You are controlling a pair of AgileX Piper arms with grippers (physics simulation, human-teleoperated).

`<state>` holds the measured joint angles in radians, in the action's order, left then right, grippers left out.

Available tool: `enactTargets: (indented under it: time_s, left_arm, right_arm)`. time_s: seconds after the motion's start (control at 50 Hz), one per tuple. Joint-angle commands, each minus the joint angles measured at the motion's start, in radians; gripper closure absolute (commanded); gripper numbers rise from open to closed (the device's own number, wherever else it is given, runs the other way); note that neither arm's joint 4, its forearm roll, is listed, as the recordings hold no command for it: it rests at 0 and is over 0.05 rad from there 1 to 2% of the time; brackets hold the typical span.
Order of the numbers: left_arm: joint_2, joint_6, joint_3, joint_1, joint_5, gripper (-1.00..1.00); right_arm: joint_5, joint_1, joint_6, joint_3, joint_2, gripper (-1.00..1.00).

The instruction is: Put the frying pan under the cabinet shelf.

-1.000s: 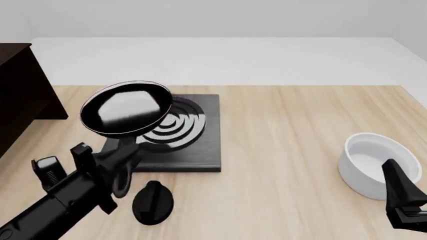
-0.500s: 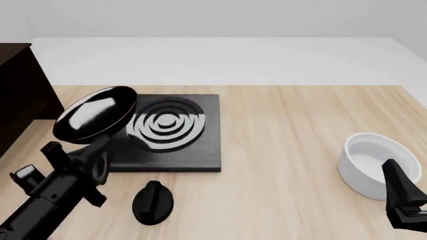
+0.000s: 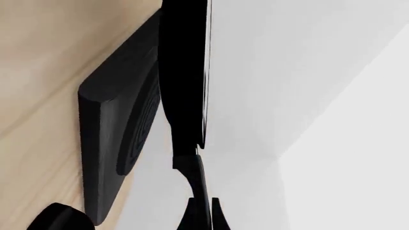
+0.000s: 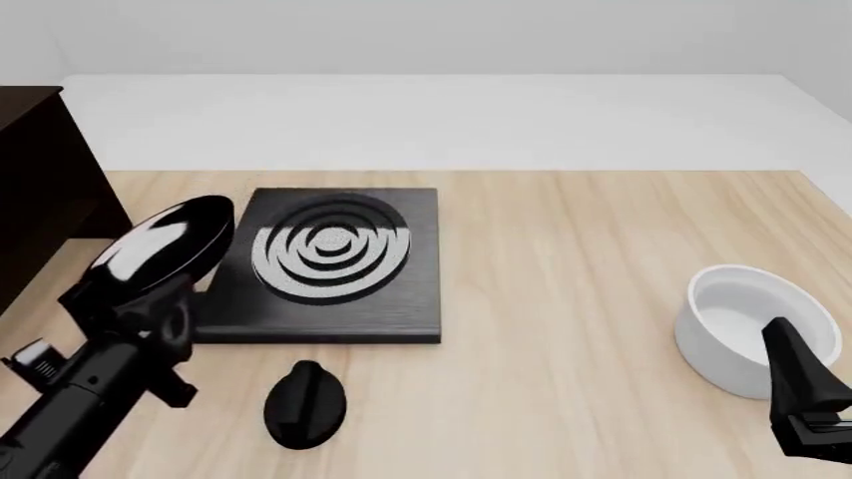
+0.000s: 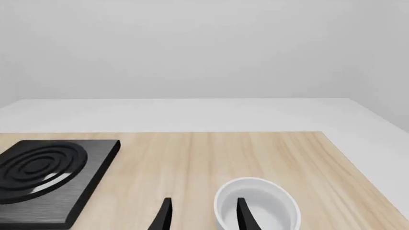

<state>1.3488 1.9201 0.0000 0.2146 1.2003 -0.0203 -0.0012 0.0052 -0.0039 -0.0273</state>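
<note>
- Left gripper (image 4: 158, 317) is clamped onto the pan (image 4: 160, 249) by its handle, holding it up off the table (image 4: 573, 259) and tilted hard, so the shiny inside faces up and toward the front camera.
- Pan sits over the left edge of the black plate (image 4: 333, 264), between the plate and the cabinet (image 4: 40, 190), which only pokes in at the far left of the front view. Pan isn't touching the cabinet.
- Left wrist cam sees the pan (image 3: 185, 72) pretty much edge-on, a dark slab with a thin bright rim line, handle running back toward the fingers. The plate (image 3: 112, 129) is right behind it, rings visible.
- Small black knob (image 4: 305, 404) lies on the table just in front of the plate, near the left arm.
- Right gripper (image 5: 203, 215) hangs low at the right side, fingers spread apart with nothing between them, just over the near rim of the white bowl (image 5: 257, 208).
- Bowl (image 4: 745, 324) is well apart from the plate, near the right table edge.
</note>
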Motion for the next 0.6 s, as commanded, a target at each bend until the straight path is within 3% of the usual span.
enactTargets:
  time_s: [0.02, 0.32, 0.48, 0.56, 0.6]
  left_arm:
    - [0.029, 0.012, 0.0, -0.065, 0.02, 1.0]
    - [0.078, -0.033, 0.0, -0.155, 0.02, 1.0]
    - [0.145, 0.04, 0.0, -0.165, 0.02, 1.0]
    - [0.156, 0.005, 0.0, -0.203, 0.02, 1.0]
    - [0.201, 0.045, 0.0, -0.199, 0.02, 1.0]
  right_arm:
    - [0.0, 0.0, 0.0, 0.0, 0.0, -1.0]
    - [0.0, 0.0, 0.0, 0.0, 0.0, -1.0]
    - [0.0, 0.0, 0.0, 0.0, 0.0, -1.0]
    - [0.0, 0.0, 0.0, 0.0, 0.0, -1.0]
    - [0.0, 0.0, 0.0, 0.0, 0.0, -1.0]
